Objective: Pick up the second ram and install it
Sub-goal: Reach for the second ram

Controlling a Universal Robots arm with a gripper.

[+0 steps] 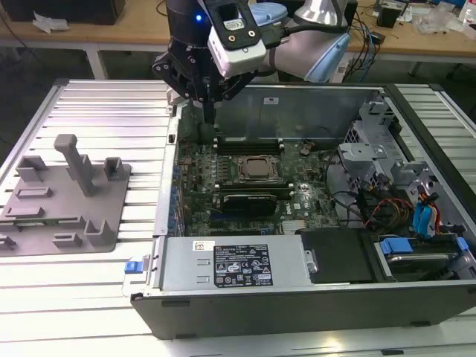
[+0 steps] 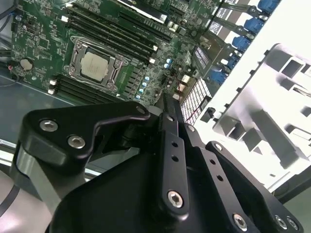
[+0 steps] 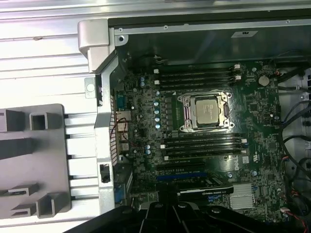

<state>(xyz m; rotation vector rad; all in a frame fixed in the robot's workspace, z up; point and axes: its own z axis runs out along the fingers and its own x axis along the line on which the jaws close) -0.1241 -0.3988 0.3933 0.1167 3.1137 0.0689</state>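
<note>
Hovering with the tool (image 1: 211,119) closed, fingertips (image 2: 166,104) pressed together, above the motherboard (image 3: 146,145) in the computer case (image 1: 297,312), at 11 o'clock from the processor (image 1: 256,168) in the exterior view. Cannot tell the ram apart from the long slots (image 3: 197,76); nothing gripped.

fixture plate (image 1: 63,208) cut off at edge.

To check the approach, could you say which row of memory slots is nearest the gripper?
In the exterior view, the row behind the processor, along the case's far wall; the other row lies in front.
</note>
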